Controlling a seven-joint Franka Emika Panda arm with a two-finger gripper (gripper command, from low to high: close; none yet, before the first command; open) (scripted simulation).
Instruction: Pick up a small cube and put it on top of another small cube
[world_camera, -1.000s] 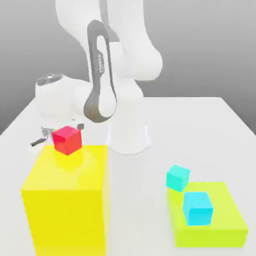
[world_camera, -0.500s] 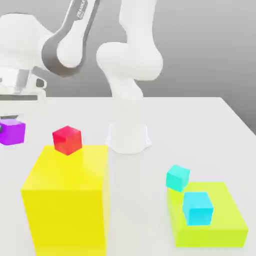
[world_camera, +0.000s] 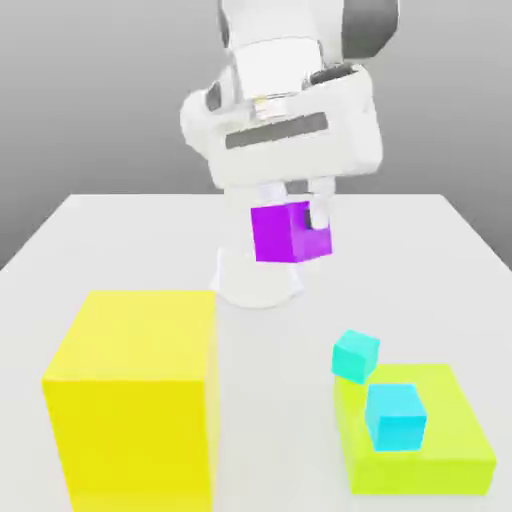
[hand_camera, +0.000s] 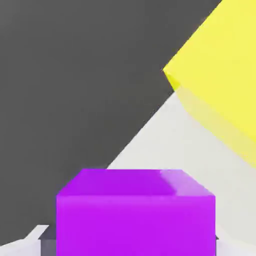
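Note:
A small purple cube (world_camera: 285, 235) hangs in the air above the white table (world_camera: 120, 250), in front of the robot's base (world_camera: 258, 280). My gripper (world_camera: 292, 215) is shut on it, with a white finger down each side. The cube is well above and to the exterior view's right of the big yellow block (world_camera: 135, 390), whose top face is bare. In the hand view the purple cube (hand_camera: 135, 215) sits between my fingertips (hand_camera: 30, 242), and a corner of the yellow block (hand_camera: 220, 75) lies beyond it on the table (hand_camera: 165, 145).
A flat lime block (world_camera: 440, 455) lies at the exterior view's front right with a cyan cube (world_camera: 395, 415) on it. A second cyan cube (world_camera: 355, 355) sits tilted at its far left corner.
The arm has swung from the exterior view's far left to the centre, carrying the purple cube. The red cube seen on the yellow block's top half a second ago is gone from there.

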